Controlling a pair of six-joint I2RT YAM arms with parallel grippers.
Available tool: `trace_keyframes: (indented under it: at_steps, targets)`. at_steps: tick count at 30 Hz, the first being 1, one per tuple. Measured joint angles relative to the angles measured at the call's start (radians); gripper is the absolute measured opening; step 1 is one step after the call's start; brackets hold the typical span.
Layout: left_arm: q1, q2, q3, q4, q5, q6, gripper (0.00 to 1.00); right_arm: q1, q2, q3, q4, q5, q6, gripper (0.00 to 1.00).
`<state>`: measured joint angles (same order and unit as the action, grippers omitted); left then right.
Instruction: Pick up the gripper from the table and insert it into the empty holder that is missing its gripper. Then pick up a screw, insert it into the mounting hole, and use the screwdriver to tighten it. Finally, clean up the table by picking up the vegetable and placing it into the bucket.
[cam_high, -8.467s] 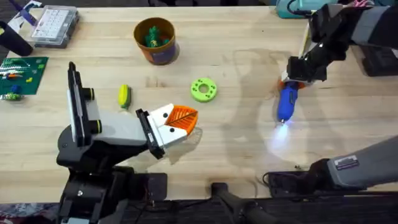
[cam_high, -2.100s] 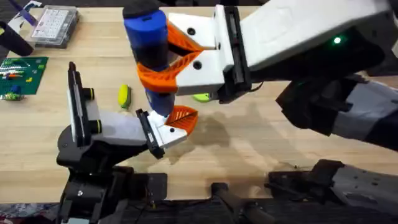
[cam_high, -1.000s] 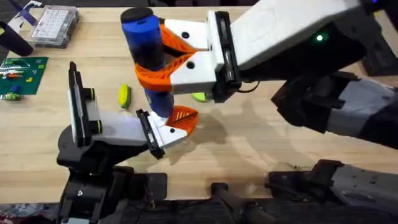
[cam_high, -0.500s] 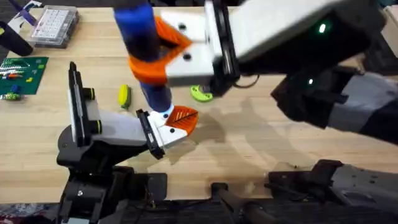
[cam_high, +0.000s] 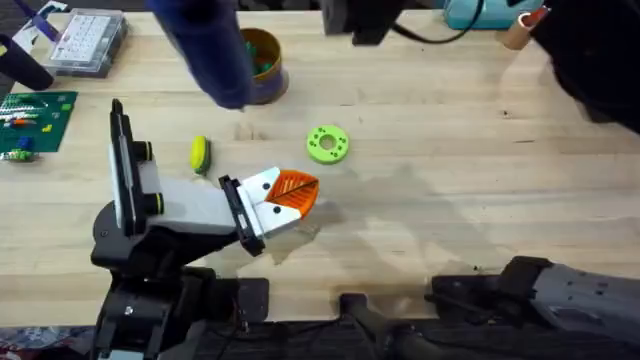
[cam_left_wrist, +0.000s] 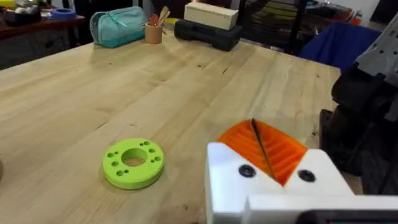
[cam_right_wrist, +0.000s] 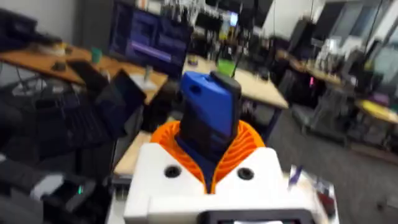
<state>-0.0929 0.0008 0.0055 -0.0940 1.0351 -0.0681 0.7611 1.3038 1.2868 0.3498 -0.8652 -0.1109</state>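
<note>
The blue screwdriver (cam_high: 205, 50) hangs high over the table's far left, large and blurred, in front of the orange-brown bucket (cam_high: 265, 70). My right gripper (cam_right_wrist: 208, 149) is shut on the screwdriver (cam_right_wrist: 211, 106), whose blue body stands between the orange pads. The yellow vegetable (cam_high: 200, 153) with its green band lies on the table, left of my left gripper (cam_high: 290, 192). That left gripper (cam_left_wrist: 264, 149) rests low over the table, its orange pads pressed together and holding nothing. I cannot make out a screw or a mounting hole.
A lime-green flat ring (cam_high: 327, 143) lies beyond the left gripper, also in the left wrist view (cam_left_wrist: 132, 163). A clear compartment box (cam_high: 88, 40) and a green board (cam_high: 35, 118) sit far left. A teal bag (cam_left_wrist: 118, 26) and a dark box (cam_left_wrist: 208, 31) line the far edge.
The right arm has lifted the screwdriver from just above the left gripper, up and toward the far left, close under the camera. The left arm has not moved.
</note>
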Motion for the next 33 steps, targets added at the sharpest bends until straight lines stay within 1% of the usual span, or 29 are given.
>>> trace_keyframes:
  at_steps: [3,6,9,11,14,17,20,26,33]
  targets:
    - [0.0,0.0,0.0,0.0,0.0,0.0,0.015,-0.025,0.001,0.001,-0.148,0.007,-0.084,0.025]
    - [0.0,0.0,0.0,0.0,0.0,0.0,0.015,-0.056,0.003,0.001,-0.317,0.063,-0.204,0.025]
    - [0.0,0.0,0.0,0.0,0.0,0.0,0.015,-0.085,0.021,0.001,-0.445,0.173,-0.342,0.025]
    - [0.0,0.0,0.0,0.0,0.0,0.0,0.015,-0.105,0.048,0.001,-0.51,0.275,-0.445,0.025]
    - [0.0,0.0,0.0,0.0,0.0,0.0,0.015,-0.145,0.111,0.001,-0.555,0.413,-0.573,0.025]
    - [0.0,0.0,0.0,0.0,0.0,0.0,0.015,-0.198,0.2,0.001,-0.561,0.522,-0.692,0.025]
    - [0.0,0.0,0.0,0.0,0.0,0.0,0.015,-0.251,0.296,0.001,-0.549,0.589,-0.809,0.025]
    - [0.0,0.0,0.0,0.0,-0.001,0.0,0.015,-0.347,0.482,0.001,-0.418,0.669,-1.01,0.025]
    - [0.0,0.0,0.0,0.0,-0.001,0.0,0.015,-0.457,0.648,0.001,-0.297,0.706,-1.196,0.025]
